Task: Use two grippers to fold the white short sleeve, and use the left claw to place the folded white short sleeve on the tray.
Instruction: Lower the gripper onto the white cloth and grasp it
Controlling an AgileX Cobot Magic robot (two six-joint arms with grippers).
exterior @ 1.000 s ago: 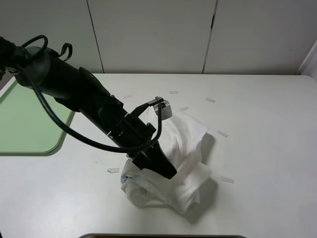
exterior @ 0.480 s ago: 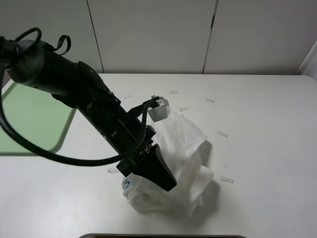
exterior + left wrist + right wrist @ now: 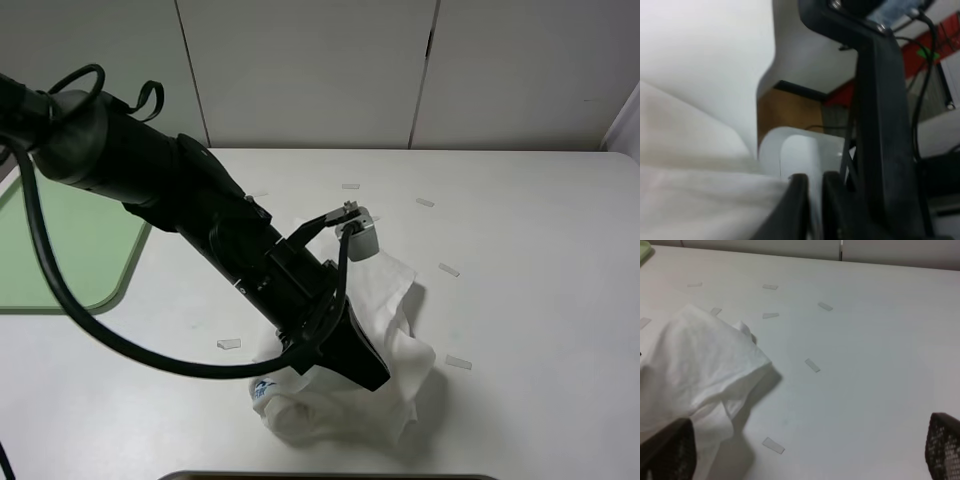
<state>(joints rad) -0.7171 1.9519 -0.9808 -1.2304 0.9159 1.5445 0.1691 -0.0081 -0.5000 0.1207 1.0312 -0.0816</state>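
Tray (image 3: 60, 250) at table's 9 o'clock edge, nothing visible in it. White short sleeve (image 3: 385, 300) bunched at centre, toward 6 o'clock. Left claw (image 3: 365, 365) pressed into it; jaws a narrow slit with cloth (image 3: 700, 200) between. Right gripper (image 3: 810, 450) jaws wide, holding nothing. Tape strips (image 3: 449, 270) scattered around.

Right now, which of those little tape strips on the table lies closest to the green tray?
The tape strip behind the left arm; every other strip lies farther right, away from the tray.
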